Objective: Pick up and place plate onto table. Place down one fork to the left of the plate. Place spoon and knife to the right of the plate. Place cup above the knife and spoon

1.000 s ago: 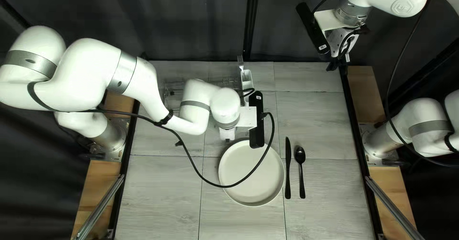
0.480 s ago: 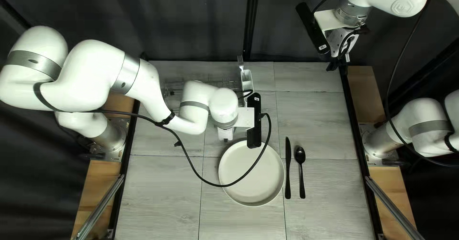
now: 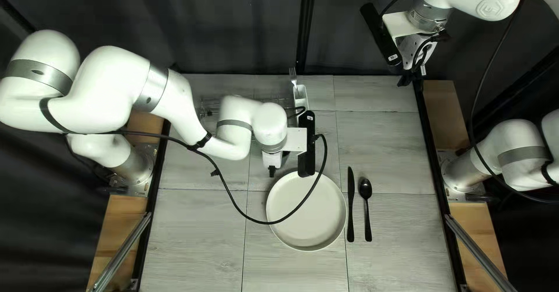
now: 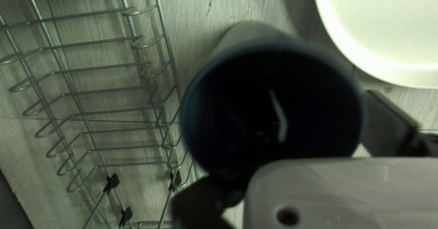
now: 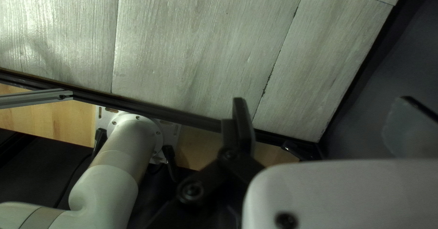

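Observation:
In the top left view, my left gripper (image 3: 272, 171) is above the table beside the upper left of the plate (image 3: 307, 212). The left wrist view has my left gripper (image 4: 322, 92) open over the dark blue cup (image 4: 219, 69): one finger inside, the other outside at its rim, the inner finger apart from the wall. The knife (image 3: 350, 204) and spoon (image 3: 367, 207) lie right of the plate. A fork (image 3: 293, 78) stands in a white holder (image 3: 300, 101). My right gripper (image 3: 409, 81) is raised by the far right corner; in the right wrist view my right gripper (image 5: 322, 99) stands open and empty.
A wire rack (image 4: 105, 87) stands beside the cup, partly under my left arm in the top left view. The left arm's cable (image 3: 256, 222) loops over the plate. Black rails (image 3: 434, 152) edge the table (image 3: 384, 135).
My left gripper has shifted slightly leftward in the top left view, and its cable moved along. The right arm, plate, knife, spoon and fork are unchanged.

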